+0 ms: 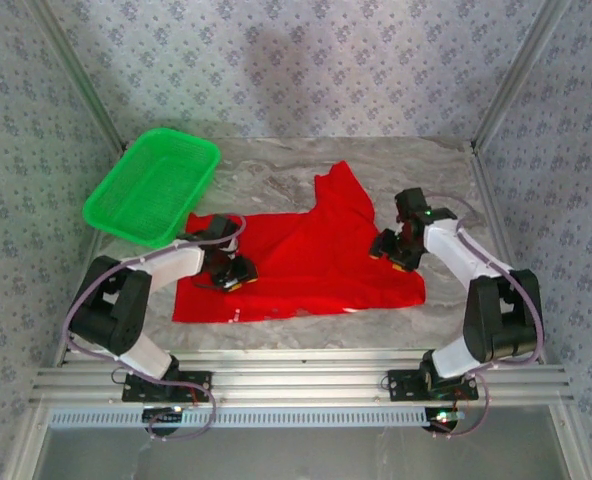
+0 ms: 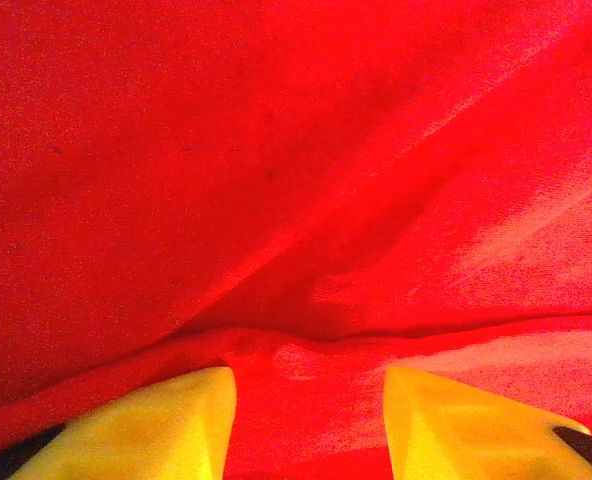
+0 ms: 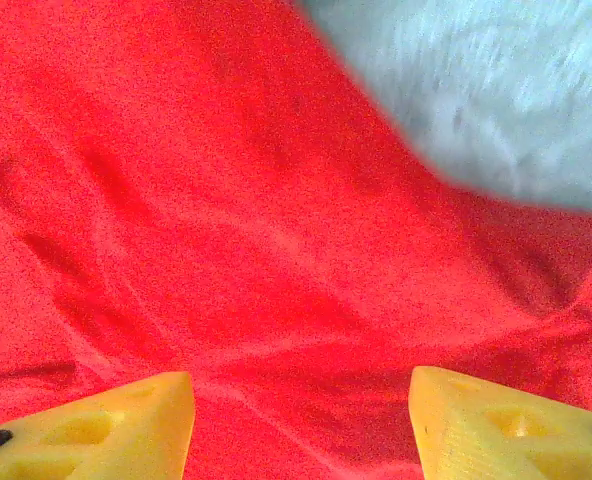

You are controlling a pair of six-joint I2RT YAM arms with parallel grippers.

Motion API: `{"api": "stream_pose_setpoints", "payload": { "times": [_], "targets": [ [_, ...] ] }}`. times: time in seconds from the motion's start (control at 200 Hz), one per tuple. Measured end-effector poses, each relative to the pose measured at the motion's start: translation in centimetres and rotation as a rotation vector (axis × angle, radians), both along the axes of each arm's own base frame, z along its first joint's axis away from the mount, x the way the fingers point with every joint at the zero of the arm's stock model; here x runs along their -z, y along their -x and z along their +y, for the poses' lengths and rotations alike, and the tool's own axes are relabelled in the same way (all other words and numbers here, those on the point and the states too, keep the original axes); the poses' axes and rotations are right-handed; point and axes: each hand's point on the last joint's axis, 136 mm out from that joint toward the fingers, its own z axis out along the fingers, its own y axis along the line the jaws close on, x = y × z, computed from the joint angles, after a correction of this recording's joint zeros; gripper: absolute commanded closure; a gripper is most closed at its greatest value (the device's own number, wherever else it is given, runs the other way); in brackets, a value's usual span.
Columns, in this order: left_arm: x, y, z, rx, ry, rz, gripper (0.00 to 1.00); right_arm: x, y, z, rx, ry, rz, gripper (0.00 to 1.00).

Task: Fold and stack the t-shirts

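- Top view: red t-shirt (image 1: 306,265) lies spread on the grey marbled table (image 1: 266,165), centre of frame. Its long side runs left to right, and one flap reaches toward upper centre. Cloth rumpled, plain red face up.
- Top view: green basket (image 1: 151,185) sits upper left, at the table's left edge, just beside the shirt's upper left corner. Cannot tell whether the two touch; the left arm crosses that spot.
- Top view: left gripper (image 1: 238,278) is low over the shirt's left part, left of centre. Right gripper (image 1: 389,257) is over the shirt's right part, right of centre. The two are well apart, with most of the shirt between them. Jaws too small to read from here.
- Left wrist view: two yellow fingers (image 2: 166,420) at the bottom edge stand apart, with red cloth in the gap and beyond. A low fold ridge runs left to right just above the tips. No cloth is pinched between them.
- Right wrist view: yellow fingers (image 3: 106,430) at the bottom corners are set wide apart, red cloth below and between, nothing clamped. Bare table shows upper right. The shirt's edge runs diagonally from top centre down to the right side. Soft creases cross the cloth.
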Motion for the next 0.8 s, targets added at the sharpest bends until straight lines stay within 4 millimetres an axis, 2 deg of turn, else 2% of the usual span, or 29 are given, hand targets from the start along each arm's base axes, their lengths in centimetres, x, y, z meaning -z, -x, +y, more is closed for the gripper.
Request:
{"api": "stream_pose_setpoints", "payload": {
  "times": [0.1,0.185,0.265,0.385,0.455,0.575,0.799],
  "targets": [
    [-0.9,-0.1,-0.2,0.010,-0.010,0.012,0.54,-1.6,-3.3,-1.2,0.025,-0.043,-0.051,0.41],
    [-2.6,-1.4,-0.9,0.013,0.009,-0.019,0.54,-2.4,-7.1,-2.1,0.029,-0.074,-0.093,0.45],
    [-4.5,-2.9,-1.7,0.020,0.034,-0.065,0.54,-2.0,-10.4,-2.5,0.023,-0.103,-0.116,0.50],
    [-6.7,-4.4,-2.8,0.027,0.075,-0.113,0.54,-0.2,-13.6,-2.2,-0.004,-0.137,-0.105,0.58],
    [-7.2,-4.6,-3.4,0.037,0.091,-0.119,0.54,1.0,-14.8,-1.7,-0.019,-0.159,-0.092,0.61],
    [-7.0,-5.0,-5.1,0.067,0.116,-0.110,0.54,2.8,-15.9,-0.9,-0.032,-0.187,-0.064,0.63],
    [-3.7,-4.7,-8.1,0.106,0.146,-0.041,0.54,4.6,-16.7,0.4,-0.056,-0.209,-0.040,0.64]
  ]
}}
